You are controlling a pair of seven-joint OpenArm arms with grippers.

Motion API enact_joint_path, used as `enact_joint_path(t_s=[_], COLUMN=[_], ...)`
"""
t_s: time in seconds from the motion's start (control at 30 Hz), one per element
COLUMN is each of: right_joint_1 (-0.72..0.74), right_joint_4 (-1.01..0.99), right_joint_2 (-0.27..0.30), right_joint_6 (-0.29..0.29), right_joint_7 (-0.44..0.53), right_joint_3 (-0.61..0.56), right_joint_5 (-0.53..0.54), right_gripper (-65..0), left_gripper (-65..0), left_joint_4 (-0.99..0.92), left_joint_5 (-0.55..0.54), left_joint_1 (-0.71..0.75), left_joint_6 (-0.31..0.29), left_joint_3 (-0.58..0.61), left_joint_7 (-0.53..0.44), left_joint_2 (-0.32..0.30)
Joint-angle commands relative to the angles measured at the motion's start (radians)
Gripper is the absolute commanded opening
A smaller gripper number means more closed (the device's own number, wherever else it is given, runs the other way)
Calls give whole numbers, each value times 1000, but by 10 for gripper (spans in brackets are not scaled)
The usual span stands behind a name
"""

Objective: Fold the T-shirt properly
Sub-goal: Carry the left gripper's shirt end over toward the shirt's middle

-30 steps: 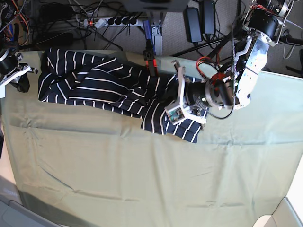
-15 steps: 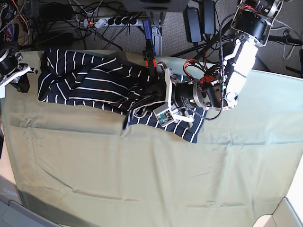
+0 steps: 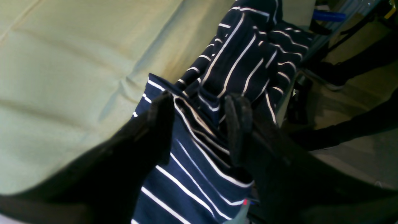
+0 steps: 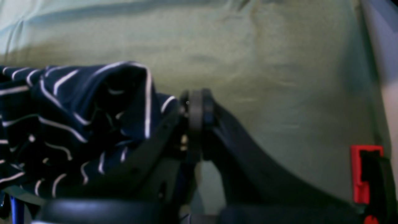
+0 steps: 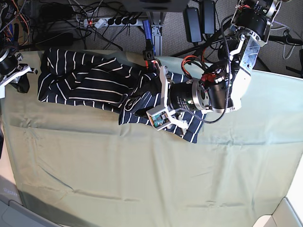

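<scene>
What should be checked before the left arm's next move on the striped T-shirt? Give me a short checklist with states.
1. Left gripper jaws apart, raised above the T-shirt: ok.
2. Fabric actually clamped by the left jaws: not ok, they stand open.
3. Right gripper shut, beside the shirt's edge: ok.
4. Right gripper holding any fabric: no.
5. T-shirt laid flat for folding: not ok, bunched along the far edge of the green cloth.

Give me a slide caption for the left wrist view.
Left gripper open, fingers above the bunched striped T-shirt on green cloth.
</scene>
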Motion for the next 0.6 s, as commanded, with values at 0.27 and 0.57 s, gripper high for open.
enact_joint_path(t_s=[0.27,0.57], right_joint_1=[37,34], right_joint_4=[66,65], right_joint_2=[16,17], right_joint_6=[53,37], right_joint_7=[-41,-45], right_joint_3=[12,31], right_joint_5=[171,29], right_gripper=[-650,-650], left_gripper=[-349,-349], left_joint_4=[-136,-196], left_joint_5=[33,23], left_joint_1=[-11,-10], left_joint_6=[-9,-9], left_joint_3=[-114,-164], left_joint_7=[-79,-77], left_joint_2=[-14,-42])
